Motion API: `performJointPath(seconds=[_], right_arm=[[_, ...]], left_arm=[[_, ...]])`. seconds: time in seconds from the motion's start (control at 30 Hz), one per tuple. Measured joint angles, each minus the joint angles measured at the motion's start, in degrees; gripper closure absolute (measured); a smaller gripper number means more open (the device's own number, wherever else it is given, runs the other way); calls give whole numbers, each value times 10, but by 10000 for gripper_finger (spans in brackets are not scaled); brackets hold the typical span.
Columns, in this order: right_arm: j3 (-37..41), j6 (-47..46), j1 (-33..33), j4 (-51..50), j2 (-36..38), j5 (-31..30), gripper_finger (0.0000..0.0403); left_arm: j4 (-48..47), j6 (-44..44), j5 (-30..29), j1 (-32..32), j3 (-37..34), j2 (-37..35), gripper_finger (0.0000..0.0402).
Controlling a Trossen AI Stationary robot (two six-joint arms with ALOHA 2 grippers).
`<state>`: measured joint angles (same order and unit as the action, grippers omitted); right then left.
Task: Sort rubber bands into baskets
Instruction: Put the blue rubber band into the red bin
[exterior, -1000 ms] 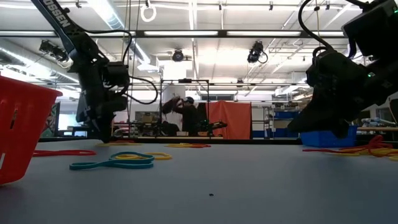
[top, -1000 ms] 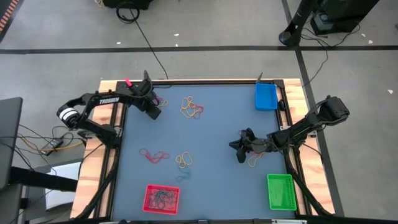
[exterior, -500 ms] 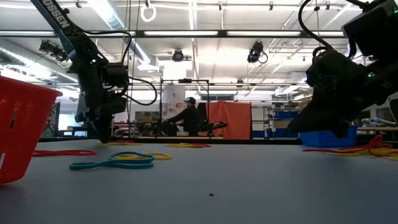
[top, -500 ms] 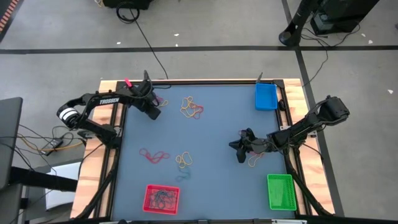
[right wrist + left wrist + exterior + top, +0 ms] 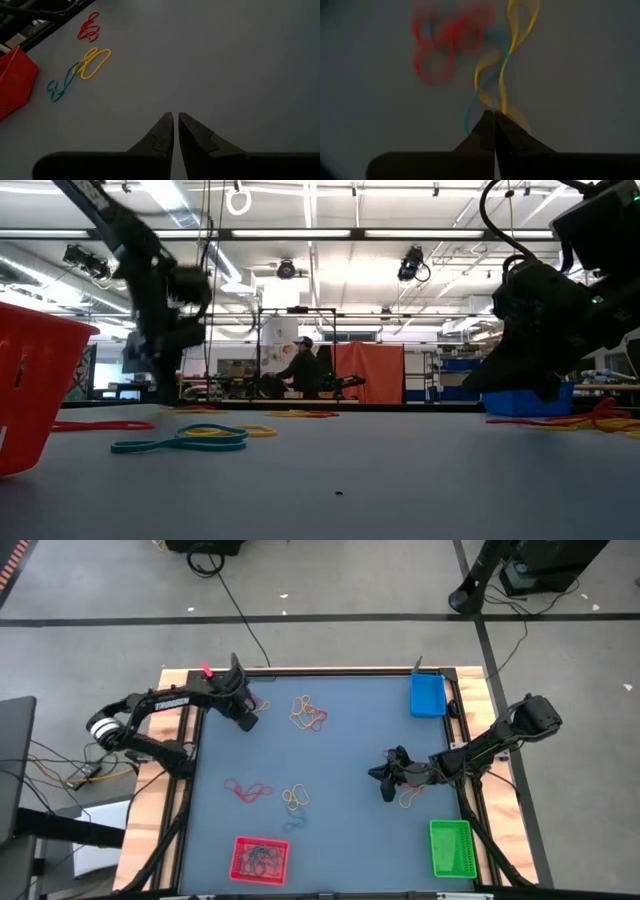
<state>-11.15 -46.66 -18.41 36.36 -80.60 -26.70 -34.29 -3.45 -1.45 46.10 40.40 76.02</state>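
We see left end effector (image 5: 494, 116) pinched on yellow rubber bands (image 5: 501, 85) trailing straight ahead | red basket (image 5: 260, 858) well in front of it at near edge of desk | right end effector (image 5: 175, 117) near-closed, empty

table (image 5: 340, 750): matt grey mat, wooden rim | baskets (image 5: 449, 846): slatted glossy plastic | rubber bands (image 5: 308, 713): smooth
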Motion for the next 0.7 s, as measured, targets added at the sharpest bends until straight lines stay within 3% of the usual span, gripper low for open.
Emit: performJointPath(seconds=[0.33,0.7], right_arm=[[0,-3,-13,-2,0,4,362],[0,-44,-18,3,0,-2,362]], left_arm=[[-134,-62,-15,-115,33,-137,401],[-124,-210,-15,-333,36,-242,401]])
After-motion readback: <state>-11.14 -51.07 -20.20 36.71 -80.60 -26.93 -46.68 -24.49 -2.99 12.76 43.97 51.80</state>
